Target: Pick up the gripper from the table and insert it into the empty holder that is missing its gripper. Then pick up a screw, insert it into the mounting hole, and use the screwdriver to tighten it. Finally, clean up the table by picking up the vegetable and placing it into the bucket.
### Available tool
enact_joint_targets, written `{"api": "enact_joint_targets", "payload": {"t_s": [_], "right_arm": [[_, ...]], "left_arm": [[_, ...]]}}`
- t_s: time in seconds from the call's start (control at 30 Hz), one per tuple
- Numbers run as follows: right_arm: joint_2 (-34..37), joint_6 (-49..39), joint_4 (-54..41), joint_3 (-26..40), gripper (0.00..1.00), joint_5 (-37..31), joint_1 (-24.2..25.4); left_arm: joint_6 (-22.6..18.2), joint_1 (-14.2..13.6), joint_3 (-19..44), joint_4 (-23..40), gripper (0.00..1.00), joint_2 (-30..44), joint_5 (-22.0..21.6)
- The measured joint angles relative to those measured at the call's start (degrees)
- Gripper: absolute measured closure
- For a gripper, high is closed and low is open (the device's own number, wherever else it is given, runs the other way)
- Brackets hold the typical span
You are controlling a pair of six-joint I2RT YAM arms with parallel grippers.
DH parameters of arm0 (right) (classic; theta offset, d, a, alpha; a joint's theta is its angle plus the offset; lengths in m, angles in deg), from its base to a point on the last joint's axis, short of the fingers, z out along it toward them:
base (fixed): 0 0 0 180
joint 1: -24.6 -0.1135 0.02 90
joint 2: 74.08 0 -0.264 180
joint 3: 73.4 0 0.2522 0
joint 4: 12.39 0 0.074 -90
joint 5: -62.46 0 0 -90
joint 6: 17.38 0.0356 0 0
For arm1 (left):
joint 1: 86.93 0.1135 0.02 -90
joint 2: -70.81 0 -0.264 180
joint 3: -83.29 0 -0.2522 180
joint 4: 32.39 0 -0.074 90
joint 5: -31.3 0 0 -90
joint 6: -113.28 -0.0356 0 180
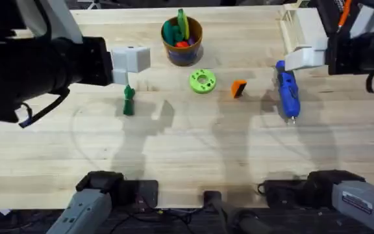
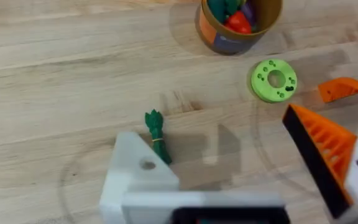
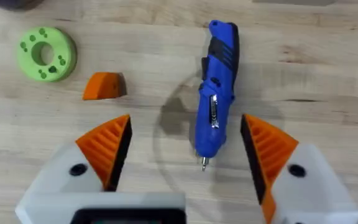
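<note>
The orange wedge-shaped gripper (image 1: 238, 88) (image 2: 342, 88) (image 3: 104, 86) lies on the table right of a green disc. My left gripper (image 1: 130, 65) (image 2: 210, 127) hovers open above the dark-green vegetable (image 1: 128, 101) (image 2: 157, 137). One of its fingers is the bare white holder (image 2: 138, 177) with a mounting hole; the other carries an orange fingertip. My right gripper (image 1: 302, 58) (image 3: 187, 124) is open above the blue screwdriver (image 1: 287, 91) (image 3: 216, 93), touching nothing. The tan bucket (image 1: 182, 40) (image 2: 211, 31) stands at the back centre with toy pieces inside. A black screw is in one of the green disc's holes.
The bright green disc with holes (image 1: 202, 81) (image 2: 273, 79) (image 3: 45, 53) sits between bucket and orange wedge. A white tray (image 1: 297, 29) stands at the back right. The arm bases occupy the near edge; bare wood lies across the table's front half.
</note>
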Motion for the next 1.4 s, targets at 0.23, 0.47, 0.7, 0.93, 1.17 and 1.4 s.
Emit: {"api": "enact_joint_targets", "payload": {"t_s": [0.23, 0.47, 0.7, 0.93, 1.17, 1.4], "right_arm": [[0.0, 0.0, 0.0, 0.0, 0.009, 0.0, 0.0], [0.0, 0.0, 0.0, 0.0, 0.009, 0.0, 0.0], [0.0, 0.0, 0.0, 0.0, 0.009, 0.0, 0.0], [0.0, 0.0, 0.0, 0.0, 0.009, 0.0, 0.0], [0.0, 0.0, 0.0, 0.0, 0.009, 0.0, 0.0], [0.0, 0.0, 0.0, 0.0, 0.009, 0.0, 0.0]], "left_arm": [[0.02, 0.0, 0.0, -3.93, 0.015, -0.49, -0.02], [-2.9, 0.0, 0.0, -18.4, 0.014, 1.8, 0.67], [-8.63, 0.0, -1.84, -27.75, 0.015, 6.94, 3.06], [-10.01, 0.0, -13.06, -42.81, 0.015, -0.6, 4.99], [-10.41, 0.0, -29.53, -57.26, 0.015, -12.34, 7.52], [-9.92, 0.0, -45.43, -65.63, 0.015, -26.31, 10.05]]}}
